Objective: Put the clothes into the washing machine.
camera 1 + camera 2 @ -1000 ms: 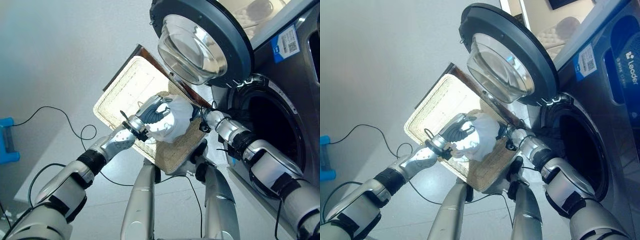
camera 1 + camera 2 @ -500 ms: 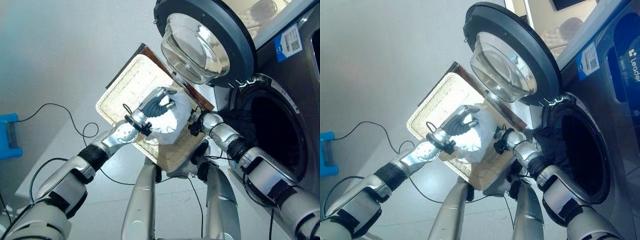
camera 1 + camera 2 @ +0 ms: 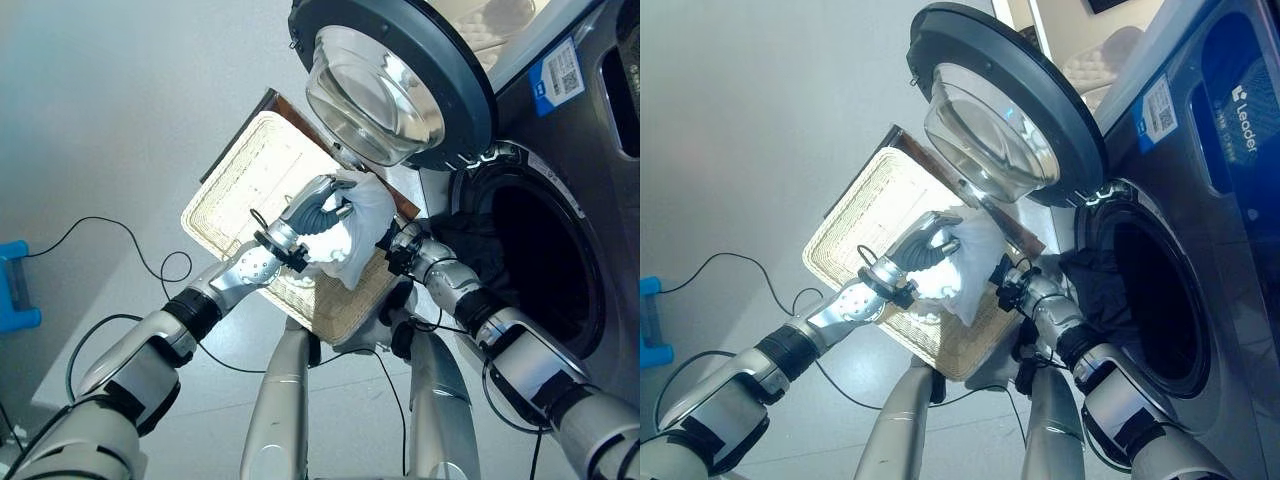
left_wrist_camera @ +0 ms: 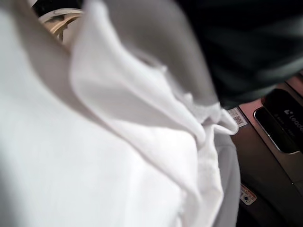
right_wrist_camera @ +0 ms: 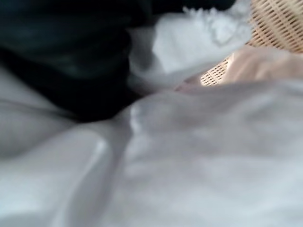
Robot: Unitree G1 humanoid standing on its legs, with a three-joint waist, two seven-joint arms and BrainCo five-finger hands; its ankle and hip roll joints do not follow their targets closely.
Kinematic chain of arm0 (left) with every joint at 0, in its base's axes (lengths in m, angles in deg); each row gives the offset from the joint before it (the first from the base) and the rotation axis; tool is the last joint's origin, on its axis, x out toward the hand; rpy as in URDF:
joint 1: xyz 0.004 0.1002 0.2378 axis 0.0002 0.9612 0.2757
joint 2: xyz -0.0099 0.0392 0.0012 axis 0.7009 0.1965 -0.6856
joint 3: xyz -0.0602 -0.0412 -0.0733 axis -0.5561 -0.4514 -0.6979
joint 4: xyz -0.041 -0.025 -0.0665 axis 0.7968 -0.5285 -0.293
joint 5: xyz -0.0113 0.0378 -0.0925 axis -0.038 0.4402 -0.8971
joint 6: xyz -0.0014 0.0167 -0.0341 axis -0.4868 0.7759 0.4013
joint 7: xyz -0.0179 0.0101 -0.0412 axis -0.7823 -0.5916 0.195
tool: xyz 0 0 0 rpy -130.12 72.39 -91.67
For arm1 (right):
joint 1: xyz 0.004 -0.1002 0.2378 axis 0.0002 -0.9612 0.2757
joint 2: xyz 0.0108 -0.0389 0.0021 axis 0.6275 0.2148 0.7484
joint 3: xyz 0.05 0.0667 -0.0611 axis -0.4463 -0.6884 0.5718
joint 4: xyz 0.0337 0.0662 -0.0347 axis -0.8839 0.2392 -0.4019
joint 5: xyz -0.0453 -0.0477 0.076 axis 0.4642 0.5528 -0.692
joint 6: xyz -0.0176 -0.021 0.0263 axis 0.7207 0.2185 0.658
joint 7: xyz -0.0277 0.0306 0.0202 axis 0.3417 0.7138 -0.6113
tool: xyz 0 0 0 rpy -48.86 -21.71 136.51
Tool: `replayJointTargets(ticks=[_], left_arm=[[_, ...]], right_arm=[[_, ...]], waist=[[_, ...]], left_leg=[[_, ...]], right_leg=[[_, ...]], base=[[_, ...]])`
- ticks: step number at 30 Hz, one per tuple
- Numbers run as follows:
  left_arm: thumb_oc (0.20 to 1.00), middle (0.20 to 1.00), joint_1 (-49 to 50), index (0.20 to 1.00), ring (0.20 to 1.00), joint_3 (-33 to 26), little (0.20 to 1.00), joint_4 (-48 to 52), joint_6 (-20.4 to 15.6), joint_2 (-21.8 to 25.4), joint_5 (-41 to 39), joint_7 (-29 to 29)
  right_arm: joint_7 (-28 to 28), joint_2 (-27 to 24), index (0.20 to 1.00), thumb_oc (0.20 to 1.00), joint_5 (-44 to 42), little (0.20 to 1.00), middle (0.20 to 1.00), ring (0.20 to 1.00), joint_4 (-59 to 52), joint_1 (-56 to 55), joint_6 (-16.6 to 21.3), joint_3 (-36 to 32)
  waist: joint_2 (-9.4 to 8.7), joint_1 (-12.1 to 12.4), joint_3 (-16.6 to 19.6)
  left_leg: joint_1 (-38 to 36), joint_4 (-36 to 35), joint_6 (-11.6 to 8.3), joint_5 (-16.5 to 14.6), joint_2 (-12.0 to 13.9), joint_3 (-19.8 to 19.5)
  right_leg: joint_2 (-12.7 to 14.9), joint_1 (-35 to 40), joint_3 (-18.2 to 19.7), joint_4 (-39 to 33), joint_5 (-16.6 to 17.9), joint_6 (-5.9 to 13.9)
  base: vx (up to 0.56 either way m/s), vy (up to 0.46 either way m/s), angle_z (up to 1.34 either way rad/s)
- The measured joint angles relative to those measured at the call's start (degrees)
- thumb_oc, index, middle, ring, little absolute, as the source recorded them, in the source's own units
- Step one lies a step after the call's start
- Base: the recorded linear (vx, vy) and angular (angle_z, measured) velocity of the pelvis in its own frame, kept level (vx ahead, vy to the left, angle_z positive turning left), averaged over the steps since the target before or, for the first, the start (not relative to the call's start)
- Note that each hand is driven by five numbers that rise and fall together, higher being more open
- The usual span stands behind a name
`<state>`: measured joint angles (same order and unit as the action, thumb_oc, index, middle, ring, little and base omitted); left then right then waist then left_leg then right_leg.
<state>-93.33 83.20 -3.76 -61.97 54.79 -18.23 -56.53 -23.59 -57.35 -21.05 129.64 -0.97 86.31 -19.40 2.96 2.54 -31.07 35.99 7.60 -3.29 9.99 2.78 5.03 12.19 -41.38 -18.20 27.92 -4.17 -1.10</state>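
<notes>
While left hand (image 3: pixel 318 212) fingers grip white cloth (image 3: pixel 358 228) above wicker basket (image 3: pixel 250 185), right fingers stay unreadable.

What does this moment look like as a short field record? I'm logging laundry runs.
garment: white cloth, bunched and lifted over the basket
basket: flat wicker tray, beside the machine
left hand: fingers curled on the white cloth
right hand: against the cloth, fingers hidden
washer door: open
drum opening: dark garment draped at its edge
</notes>
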Motion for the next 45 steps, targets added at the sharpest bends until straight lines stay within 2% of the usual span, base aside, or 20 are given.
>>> replayJointTargets(ticks=[1, 12, 14, 17, 24, 28, 29, 31, 33, 39, 42, 45], left_arm=[[1.0, 1.0, -0.1, 1.0, 1.0, 0.0, 1.0, 0.0, 0.1, -0.1, 0.0, 0.1], [1.0, 1.0, -0.2, 1.0, 1.0, 0.0, 1.0, -2.2, 1.3, -2.0, 0.5, -0.1], [1.0, 1.0, -0.2, 1.0, 1.0, 0.0, 1.0, -2.2, 1.3, -2.0, 0.5, -0.1], [1.0, 1.0, 0.0, 1.0, 1.0, -0.2, 1.0, -3.6, 1.3, -2.4, 0.5, -0.8], [1.0, 1.0, 1.7, 1.0, 1.0, -1.6, 1.0, -5.4, 1.6, -3.1, -0.1, -3.9], [1.0, 1.0, 2.3, 1.0, 1.0, -2.8, 1.0, -5.5, 1.6, -3.5, -0.3, -4.7], [1.0, 1.0, 4.1, 1.0, 1.0, -5.9, 1.0, -5.8, 1.6, -4.9, -3.2, -7.6], [1.0, 1.0, 5.2, 1.0, 1.0, -6.6, 1.0, -6.1, 1.6, -5.1, -4.2, -8.8], [1.0, 1.0, 9.2, 1.0, 1.0, -13.9, 1.0, -6.0, 1.0, -8.4, -6.1, -14.9], [1.0, 1.0, 11.6, 1.0, 1.0, -17.5, 1.0, -6.4, 1.0, -8.9, -9.0, -23.5], [1.0, 1.0, 12.0, 1.0, 1.0, -17.9, 1.0, -6.4, 1.0, -9.0, -9.1, -24.6], [1.0, 1.0, 13.7, 1.0, 1.0, -20.5, 1.0, -6.7, 0.9, -10.7, -10.8, -26.3]], right_arm=[[-0.2, 0.2, 0.2, 0.2, -1.1, 0.2, 0.2, 0.2, 0.0, -0.3, -0.1, -0.2], [-0.9, 1.9, 0.2, 0.2, -12.3, 0.2, 0.2, 0.2, 3.0, -3.1, -0.3, -5.7], [-0.9, 1.9, 0.2, 0.2, -12.3, 0.2, 0.2, 0.2, 3.0, -3.1, -0.3, -5.7], [-2.5, 2.2, 0.2, 0.2, -16.0, 0.2, 0.2, 0.2, 5.4, -4.5, -0.9, -7.1], [-4.7, 3.6, 0.2, 0.2, -27.0, 0.2, 0.2, 0.2, 7.5, -7.3, -2.7, -11.7], [-5.1, 3.5, 0.2, 0.2, -28.8, 0.2, 0.2, 0.2, 7.9, -7.9, -2.9, -12.4], [-5.7, 3.6, 0.2, 0.2, -31.7, 0.2, 0.2, 0.2, 8.9, -9.1, -2.9, -14.2], [-5.8, 3.4, 0.2, 0.2, -32.4, 0.2, 0.2, 0.2, 8.9, -10.2, -2.9, -15.6], [-6.4, 3.9, 0.2, 0.2, -37.9, 0.2, 0.2, 0.2, 8.7, -11.4, -2.4, -19.5], [-6.4, 3.0, 0.2, 0.2, -46.9, 0.2, 0.2, 0.2, 8.7, -13.1, -1.8, -22.6], [-6.4, 2.9, 0.2, 0.2, -48.9, 0.2, 0.2, 0.2, 8.7, -13.2, -1.7, -23.8], [-6.3, 3.5, 0.2, 0.2, -55.4, 0.2, 0.2, 0.2, 8.5, -13.1, -1.7, -27.5]], waist=[[0.0, -0.2, 0.0], [0.01, -0.3, 0.0], [0.01, -0.3, 0.0], [0.05, -1.4, 0.0], [0.52, -1.9, 0.0], [0.67, -2.0, 0.1], [1.01, -2.8, 0.1], [1.25, -3.3, 0.1], [2.11, -3.2, 0.1], [2.64, -3.2, 0.0], [2.64, -3.1, 0.0], [2.64, -3.2, 0.0]], left_leg=[[0.0, 0.0, 0.0, 0.0, 0.0, 0.2], [-0.3, -0.3, -0.09, -0.1, 0.4, 2.2], [-0.3, -0.3, -0.09, -0.1, 0.4, 2.2], [-0.5, -0.6, -0.04, -0.1, 0.7, 3.1], [-2.2, -1.5, 0.03, -0.2, 0.9, 5.3], [-2.5, -1.7, 0.02, -0.2, 0.9, 5.7], [-3.0, -2.2, 0.01, -0.2, 0.9, 6.0], [-3.2, -2.3, 0.0, -0.2, 1.0, 6.3], [-3.6, -2.9, -0.11, -0.3, 1.0, 7.3], [-3.6, -3.2, -0.15, -0.4, 1.2, 7.4], [-3.7, -3.2, -0.15, -0.4, 1.2, 7.4], [-3.7, -3.2, -0.23, -0.4, 1.2, 7.6]], right_leg=[[0.0, -0.1, 0.1, 0.0, 0.0, -0.01], [-0.7, -1.1, 1.9, -0.3, 0.5, -0.16], [-0.7, -1.1, 1.9, -0.3, 0.5, -0.16], [-1.2, -1.3, 2.6, -1.4, 1.2, -0.14], [-2.0, -1.2, 4.7, -2.2, 2.0, 0.07], [-2.1, -1.2, 5.1, -2.3, 2.0, 0.16], [-2.2, -1.2, 5.5, -2.5, 1.9, 0.25], [-2.4, -1.2, 5.7, -2.7, 1.9, 0.26], [-2.7, -1.3, 6.5, -3.2, 2.3, 0.48], [-3.0, -1.3, 6.6, -3.3, 2.7, 0.09], [-3.0, -1.3, 6.6, -3.3, 2.7, 0.1], [-3.0, -1.3, 6.7, -3.9, 2.5, 0.4]], base=[[-0.01, 0.008, -0.06], [0.0, 0.022, -0.07], [0.0, 0.016, -0.1], [0.02, 0.057, -0.11], [0.02, 0.051, -0.16], [0.01, 0.019, -0.06], [0.02, 0.059, -0.09], [0.03, 0.063, -0.11], [0.03, 0.011, -0.16], [0.0, 0.0, -0.02], [0.0, 0.0, 0.0], [0.01, -0.003, -0.01]])
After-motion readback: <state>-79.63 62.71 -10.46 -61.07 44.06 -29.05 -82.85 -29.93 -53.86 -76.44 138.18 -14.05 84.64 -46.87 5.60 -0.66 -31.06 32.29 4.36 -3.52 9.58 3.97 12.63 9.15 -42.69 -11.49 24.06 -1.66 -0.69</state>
